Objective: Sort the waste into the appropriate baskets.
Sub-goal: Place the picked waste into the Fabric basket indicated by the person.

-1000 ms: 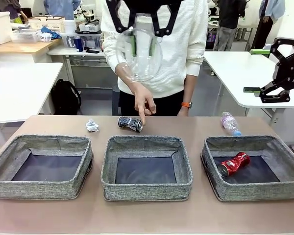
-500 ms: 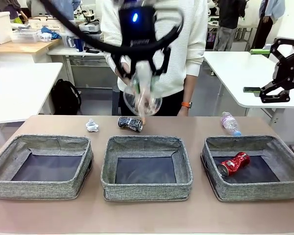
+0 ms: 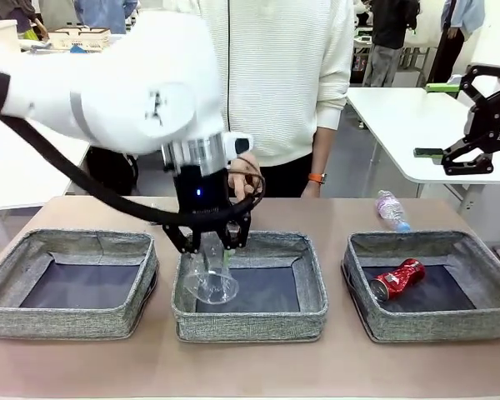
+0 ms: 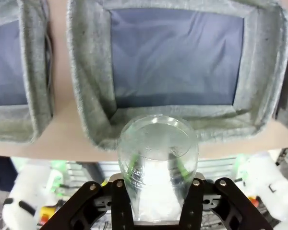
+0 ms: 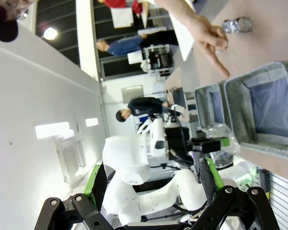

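One clear plastic cup clamped in left gripper, over middle basket, right gripper spread wide

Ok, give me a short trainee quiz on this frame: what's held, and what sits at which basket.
1. What does the left end effector hold? A) paper wad B) cup C) black can
2. True or false: the red can lies in the right basket.
3. Which basket is the cup held over?
Key: 1 B. 2 true. 3 the middle basket.
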`<state>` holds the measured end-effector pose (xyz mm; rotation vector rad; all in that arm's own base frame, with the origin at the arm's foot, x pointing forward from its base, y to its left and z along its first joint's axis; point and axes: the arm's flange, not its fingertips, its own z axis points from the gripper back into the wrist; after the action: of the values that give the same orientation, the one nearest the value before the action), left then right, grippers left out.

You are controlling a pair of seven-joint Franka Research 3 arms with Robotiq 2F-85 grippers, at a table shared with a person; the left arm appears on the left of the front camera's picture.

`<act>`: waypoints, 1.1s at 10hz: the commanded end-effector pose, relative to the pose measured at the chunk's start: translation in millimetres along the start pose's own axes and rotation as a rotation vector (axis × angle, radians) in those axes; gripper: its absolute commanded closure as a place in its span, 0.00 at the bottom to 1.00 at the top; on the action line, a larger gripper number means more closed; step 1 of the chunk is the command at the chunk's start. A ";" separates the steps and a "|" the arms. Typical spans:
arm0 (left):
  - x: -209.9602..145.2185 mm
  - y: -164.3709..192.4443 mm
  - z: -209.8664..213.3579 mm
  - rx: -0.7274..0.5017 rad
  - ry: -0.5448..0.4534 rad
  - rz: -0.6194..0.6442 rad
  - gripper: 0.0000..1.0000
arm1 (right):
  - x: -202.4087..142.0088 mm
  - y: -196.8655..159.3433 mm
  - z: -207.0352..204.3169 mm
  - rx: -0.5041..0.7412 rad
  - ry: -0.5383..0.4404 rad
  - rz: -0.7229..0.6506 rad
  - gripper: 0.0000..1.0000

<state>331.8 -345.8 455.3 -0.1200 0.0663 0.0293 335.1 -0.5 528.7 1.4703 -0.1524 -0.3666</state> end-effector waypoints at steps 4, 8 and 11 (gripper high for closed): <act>21.1 -17.0 4.7 -0.095 -0.054 0.062 0.67 | -0.4 4.1 -3.2 0.021 -0.007 -0.019 0.00; 23.2 -15.6 4.9 -0.128 -0.051 0.096 0.10 | -0.4 4.1 -3.2 0.021 -0.007 -0.019 0.00; 24.1 -14.6 8.6 -0.143 -0.048 0.099 0.05 | -0.4 4.1 -3.2 0.021 -0.007 -0.019 0.00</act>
<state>358.0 -361.1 462.4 -0.2300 0.0215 0.1203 335.1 -0.5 528.7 1.4703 -0.1524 -0.3666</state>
